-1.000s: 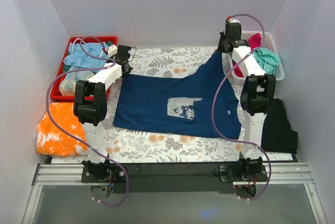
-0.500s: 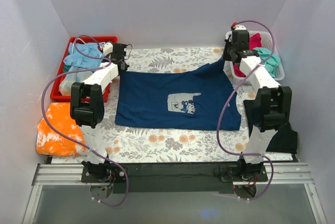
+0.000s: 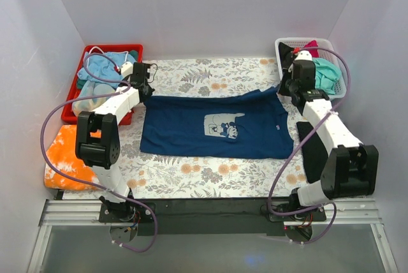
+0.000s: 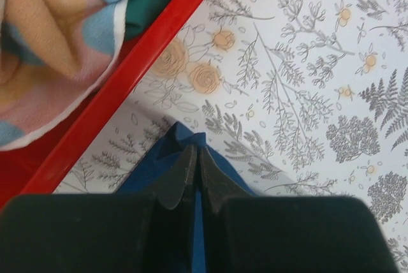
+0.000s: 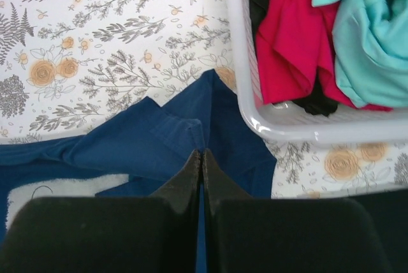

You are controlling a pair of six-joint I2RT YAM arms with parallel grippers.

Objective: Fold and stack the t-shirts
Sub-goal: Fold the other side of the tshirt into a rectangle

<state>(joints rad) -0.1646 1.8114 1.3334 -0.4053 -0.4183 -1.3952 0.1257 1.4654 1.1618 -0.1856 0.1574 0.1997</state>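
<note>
The navy-blue t-shirt (image 3: pixel 213 126) with the pale mouse print lies spread across the floral table. My left gripper (image 3: pixel 145 91) is shut on its far left corner (image 4: pixel 185 142), next to the red bin. My right gripper (image 3: pixel 285 88) is shut on its far right corner (image 5: pixel 197 136), beside the white basket. A plain black t-shirt (image 3: pixel 313 150) lies at the right edge of the table. Magenta (image 3: pixel 310 50) and teal (image 3: pixel 326 72) t-shirts sit in the white basket, also in the right wrist view, magenta (image 5: pixel 290 37) and teal (image 5: pixel 363 24).
A red bin (image 3: pixel 71 115) with light-blue and pastel cloth stands at the far left. The white basket (image 3: pixel 284 44) stands at the far right. An orange tie-dye folded cloth (image 3: pixel 67 155) lies at the near left.
Both grippers have come toward the near side with the shirt's far edge. The raised right corner is still held up, and the shirt is stretched flatter and wider.
</note>
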